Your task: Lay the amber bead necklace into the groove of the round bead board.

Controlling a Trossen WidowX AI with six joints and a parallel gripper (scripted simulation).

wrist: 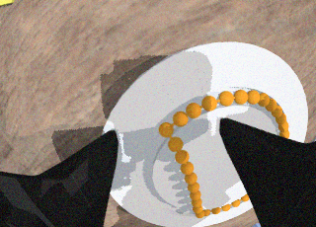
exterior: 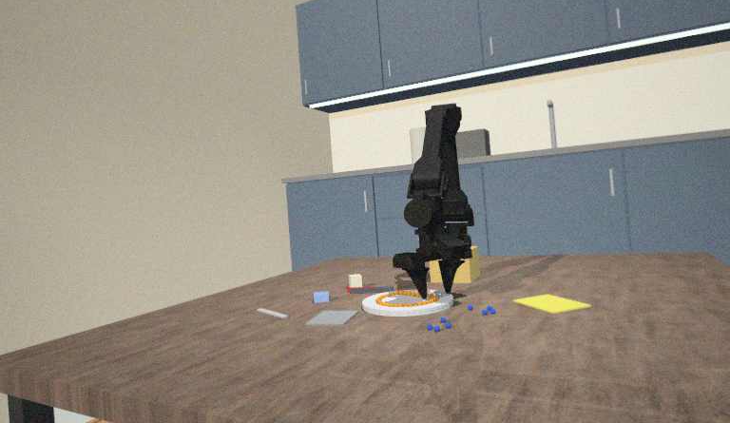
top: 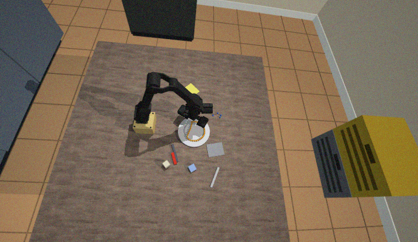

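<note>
Amber bead necklace (top: 194, 140) (exterior: 406, 304) (wrist: 241, 97): on the round bead board (top: 184, 141) (exterior: 407, 312) (wrist: 276, 64); from the top, its right side curved, its left side a straighter run cutting inside the groove's arc.

Arm (top: 182, 92) (exterior: 442, 155), black: rooted on a yellow base block (top: 147, 129) (exterior: 469, 270) at left; elbow raised on the far side, forearm sloping down rightward and nearer to the board.

Gripper (top: 192, 118) (exterior: 436, 294) (wrist: 169, 131): pointed downward, low at the board's far-left part; fingers parted, nothing grasped, straight run between them but untouched.
</note>
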